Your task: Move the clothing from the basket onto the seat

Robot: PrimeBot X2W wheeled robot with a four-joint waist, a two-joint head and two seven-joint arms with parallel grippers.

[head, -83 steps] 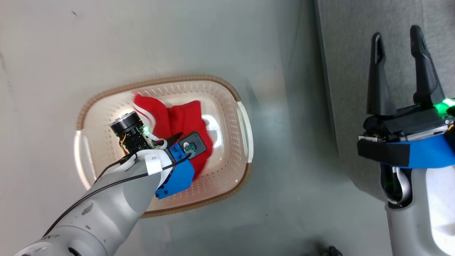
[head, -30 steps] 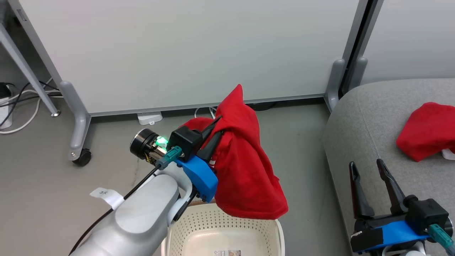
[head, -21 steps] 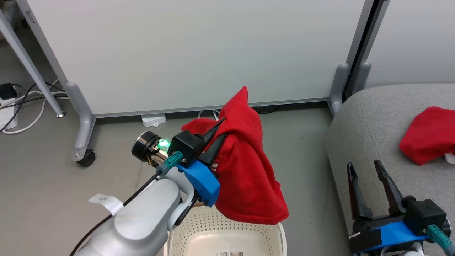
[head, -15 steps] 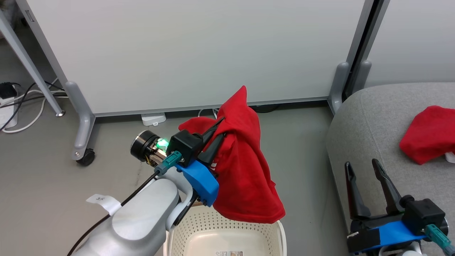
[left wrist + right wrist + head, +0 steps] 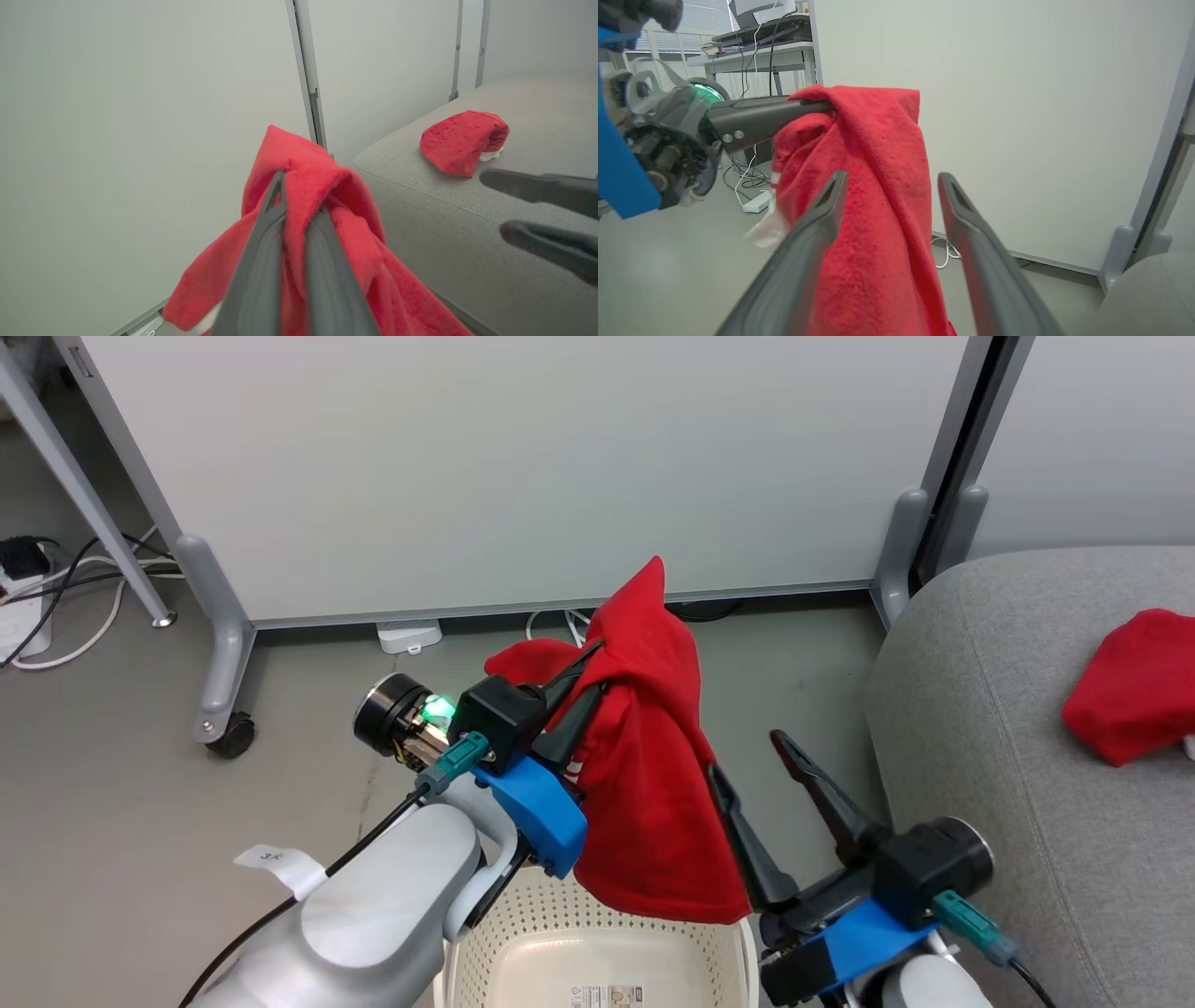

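Jaws first: the left gripper (image 5: 590, 674) is clamped tight on a bunched fold of the red garment (image 5: 653, 775), and that grip has not altered over the last second. The cloth hangs from it in a long drape, its hem just above the rim of the basket (image 5: 560, 933).

The right gripper (image 5: 745, 753) is what has changed. Half a second ago it sat low on my right, in front of the seat (image 5: 980, 709), fingers pointing up. Now it has swung in over the floor (image 5: 140, 803) toward the hanging cloth, fingers spread fully apart and holding nothing. In the right wrist view the red cloth shows in the gap between the two fingers. In the head view one finger lies along the drape's right edge and the other stands clear of it. Whether the fabric is already between them or just ahead of them, I cannot tell.

I read this as the set-up for a second grip or a handover, since the right arm is the one nearer the seat.

Further out, a second red garment (image 5: 1134, 686) lies on the seat, well apart from both grippers. The part of the basket bottom I can see is bare but for its barcode sticker (image 5: 605, 997), so this may be the last piece. It is not yet over the seat, so the carry and release are still to do.
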